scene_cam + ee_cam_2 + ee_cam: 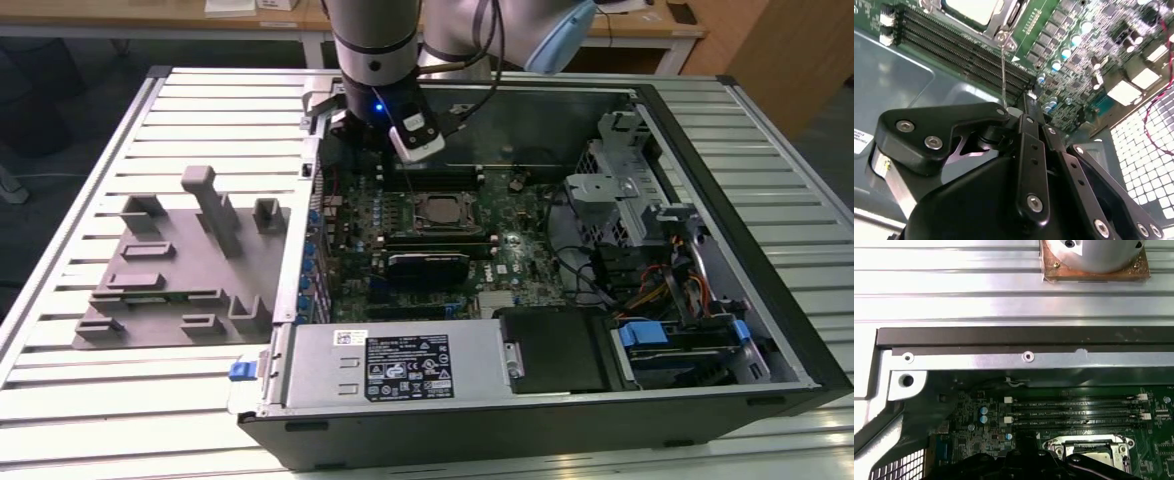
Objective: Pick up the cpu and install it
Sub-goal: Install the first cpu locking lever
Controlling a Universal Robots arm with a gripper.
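Sitting in the socket [1053, 444], the cpu [439, 210] looks already placed, so the install seems nearly done. The gripper [1024, 102] hangs just beside the socket; it is closed, holding nothing.

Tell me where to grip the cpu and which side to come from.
Take the cpu by two opposite edges of its thin rim, coming straight down from above. It lies flat, shiny top up, inside the socket bracket, with memory slots beside it, so a sideways approach looks blocked. The bracket hugs it, so little edge may be free.
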